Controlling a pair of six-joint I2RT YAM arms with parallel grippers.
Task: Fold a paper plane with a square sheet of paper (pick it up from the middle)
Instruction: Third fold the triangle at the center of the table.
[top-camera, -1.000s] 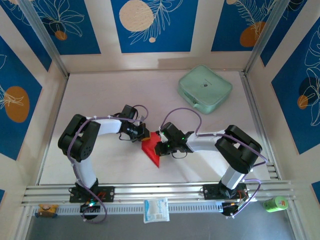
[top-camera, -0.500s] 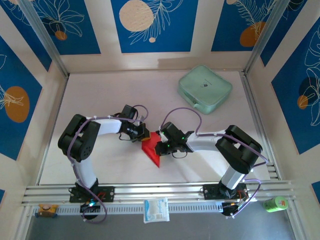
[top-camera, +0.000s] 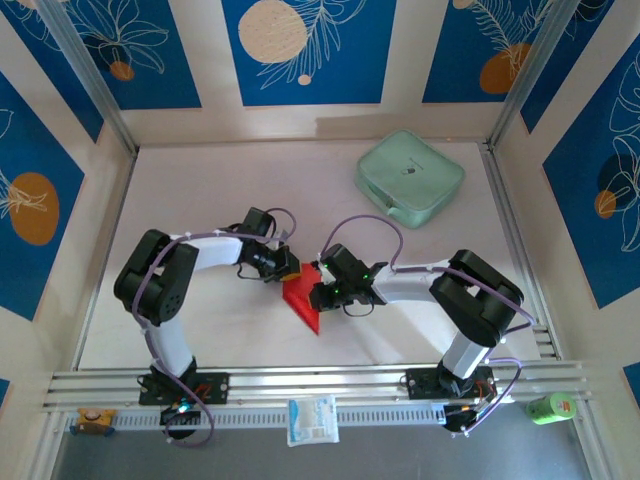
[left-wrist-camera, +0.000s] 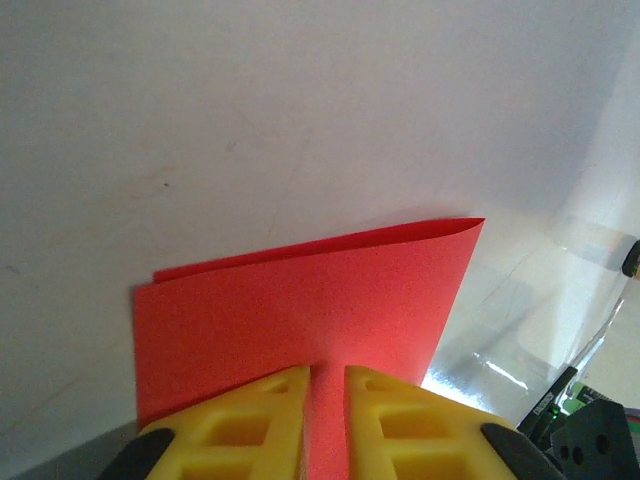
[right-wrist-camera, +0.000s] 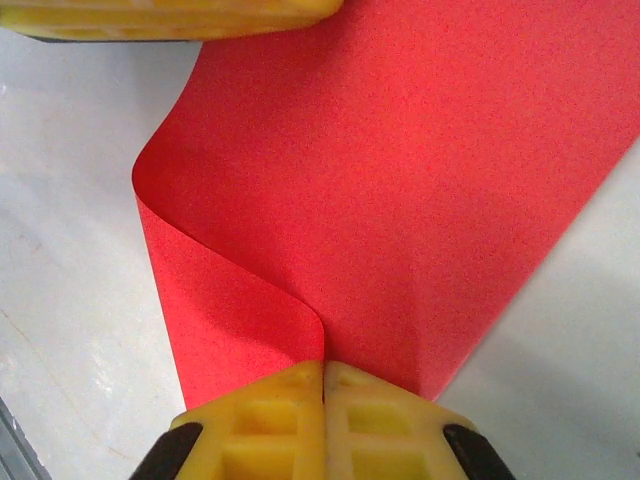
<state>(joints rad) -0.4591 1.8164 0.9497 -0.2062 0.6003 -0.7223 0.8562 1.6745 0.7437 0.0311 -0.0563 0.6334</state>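
Pinching the red paper (right-wrist-camera: 400, 200), right fingers (right-wrist-camera: 270, 420) clench; left fingers (left-wrist-camera: 250, 420) stand slightly parted.

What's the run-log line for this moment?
square sheet of paper: red, partly folded | left gripper: jaws slightly apart at its edge | right gripper: shut on it

1. The sheet of paper (top-camera: 302, 298) is showing plain bright red.
2. The left gripper (left-wrist-camera: 325, 378) and right gripper (right-wrist-camera: 323, 370) are both showing bright yellow.
3. The left arm (top-camera: 215, 250) and right arm (top-camera: 412, 290) are wearing white links, black joints and purple cables.
4. The zip case (top-camera: 410, 178) is showing pale mint green.
5. The table (top-camera: 200, 190) is looking off-white.
6. The wall panels (top-camera: 300, 50) are displaying deep blue with white leaf outlines, plus cream and orange discs.
7. The packet (top-camera: 313, 419) is showing white with blue print.
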